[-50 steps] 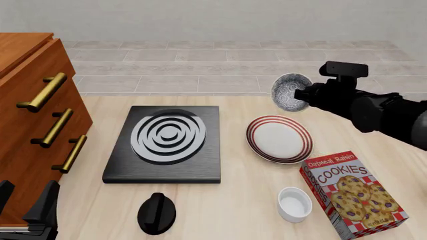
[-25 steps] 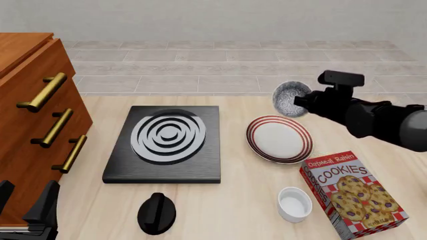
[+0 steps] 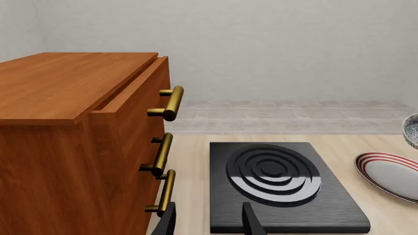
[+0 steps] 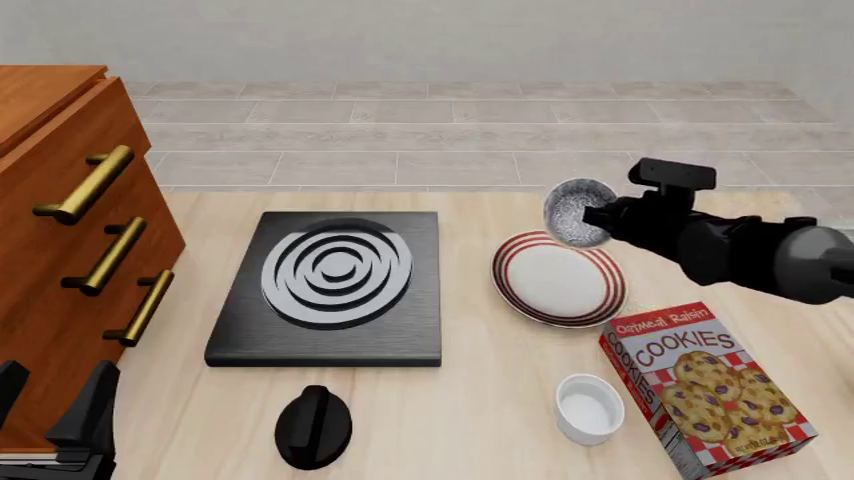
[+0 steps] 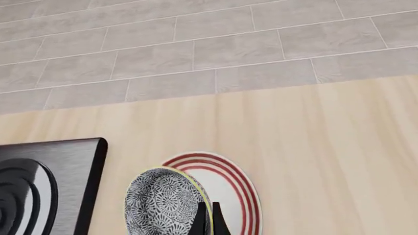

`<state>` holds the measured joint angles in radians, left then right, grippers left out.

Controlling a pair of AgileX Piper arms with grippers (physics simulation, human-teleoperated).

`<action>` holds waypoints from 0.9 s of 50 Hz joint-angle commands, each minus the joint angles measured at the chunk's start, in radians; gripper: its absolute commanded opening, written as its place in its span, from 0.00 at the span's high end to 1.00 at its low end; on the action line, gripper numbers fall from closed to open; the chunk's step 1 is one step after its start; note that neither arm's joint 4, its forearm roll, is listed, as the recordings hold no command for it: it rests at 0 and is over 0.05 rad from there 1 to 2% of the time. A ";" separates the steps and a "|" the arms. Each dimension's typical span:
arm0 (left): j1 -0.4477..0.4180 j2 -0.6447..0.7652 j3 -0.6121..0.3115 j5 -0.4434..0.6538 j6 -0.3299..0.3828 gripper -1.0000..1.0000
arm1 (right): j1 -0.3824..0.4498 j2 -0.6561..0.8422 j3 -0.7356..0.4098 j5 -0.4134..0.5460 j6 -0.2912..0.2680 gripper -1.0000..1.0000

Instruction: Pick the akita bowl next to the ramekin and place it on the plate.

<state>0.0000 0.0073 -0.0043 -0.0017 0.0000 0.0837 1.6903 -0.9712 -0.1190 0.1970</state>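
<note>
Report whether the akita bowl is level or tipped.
Tipped: the akita bowl shows its speckled inside sideways, held by its rim in the right claw above the plate.

A pale wood surface (image 4: pixel 454 400) meets a floor of grey tiles (image 4: pixel 441 125) running to a plain light wall (image 4: pixel 441 35), with a reddish wooden drawer cabinet (image 4: pixel 60 230) with brass handles standing at the left
</note>
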 commanded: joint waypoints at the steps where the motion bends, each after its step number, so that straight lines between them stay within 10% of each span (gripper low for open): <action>1: 0.000 0.000 0.000 0.000 0.000 0.00 | -0.006 0.034 -0.006 -0.022 0.005 1.00; 45: 0.000 0.000 0.000 0.000 0.000 0.00 | 0.015 0.149 -0.013 -0.075 0.012 1.00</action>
<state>0.0000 0.0073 -0.0043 -0.0017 0.0000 0.0895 1.8250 -0.9784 -0.1844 0.2035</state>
